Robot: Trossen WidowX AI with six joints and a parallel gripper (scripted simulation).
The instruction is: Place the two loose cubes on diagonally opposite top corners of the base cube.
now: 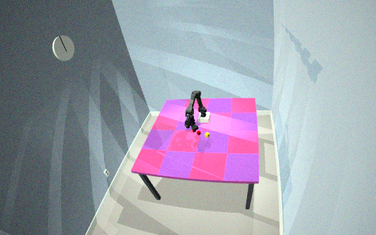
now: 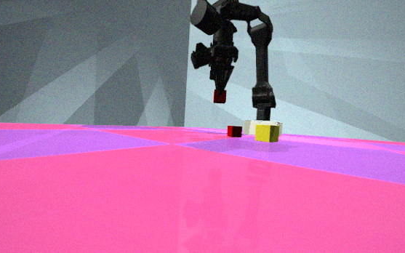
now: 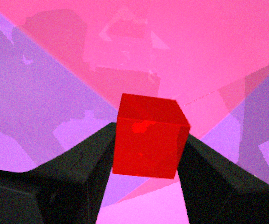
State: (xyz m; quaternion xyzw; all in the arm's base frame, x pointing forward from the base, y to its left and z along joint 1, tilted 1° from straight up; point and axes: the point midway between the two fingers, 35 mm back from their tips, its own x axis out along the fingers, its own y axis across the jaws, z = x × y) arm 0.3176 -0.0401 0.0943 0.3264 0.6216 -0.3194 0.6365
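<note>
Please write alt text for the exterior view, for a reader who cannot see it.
A black gripper holds a small red cube in the air above a pink and purple checkered table. Below, another red cube, a yellow cube and a white mounting block sit near the arm's foot.

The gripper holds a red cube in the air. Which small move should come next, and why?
Probably carry the red cube sideways toward the yellow base cube, keeping height: the gripper holds it well above the table, not yet over the base.
</note>
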